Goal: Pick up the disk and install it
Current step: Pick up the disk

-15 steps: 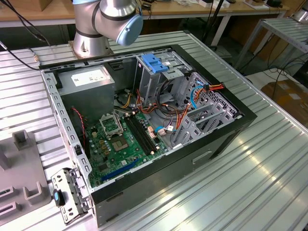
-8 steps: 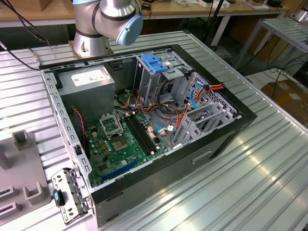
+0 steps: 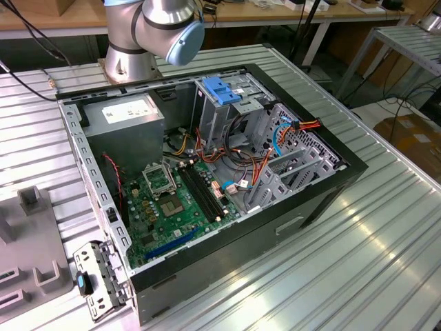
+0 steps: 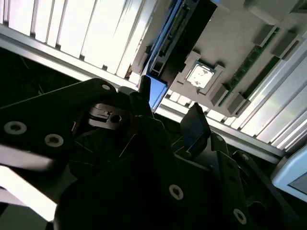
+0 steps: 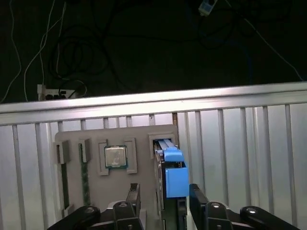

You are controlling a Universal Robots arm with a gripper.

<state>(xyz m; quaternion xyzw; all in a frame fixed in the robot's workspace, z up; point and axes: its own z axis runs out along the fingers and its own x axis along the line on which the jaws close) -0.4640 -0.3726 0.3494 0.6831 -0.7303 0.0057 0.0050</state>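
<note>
The disk (image 5: pixel 172 175) stands on edge in a slot of a grey holder plate (image 5: pixel 139 134), and its blue carrier frame faces the camera in the first wrist view. In the second wrist view the disk (image 4: pixel 184 33) shows as a dark slab with a blue strip along one side.

The gripper (image 5: pixel 165 191) straddles it. Its two black fingers (image 5: pixel 135 199) are spread, one on each side of the carrier, and a gap shows between this finger and the disk. The second wrist view shows the gripper (image 4: pixel 169 98) the same way, with the blue frame between the tips. Nothing lies between the fingers and the disk.

Just beside the disk, in the plate's next pocket, sits a square processor chip (image 5: pixel 115 156). Beyond that, two narrow slots hold memory sticks (image 5: pixel 85 178). The plate lies on a ribbed aluminium table (image 5: pixel 249 143).

In the exterior view an open computer case (image 3: pixel 324 186) lies on that table. It holds a green motherboard (image 3: pixel 172 200), a grey power supply (image 3: pixel 127 117), a drive cage (image 3: pixel 224 103) with a blue handle, and loose red and orange cables (image 3: pixel 265 162). The arm's base (image 3: pixel 155 27) rises behind the case.
</note>
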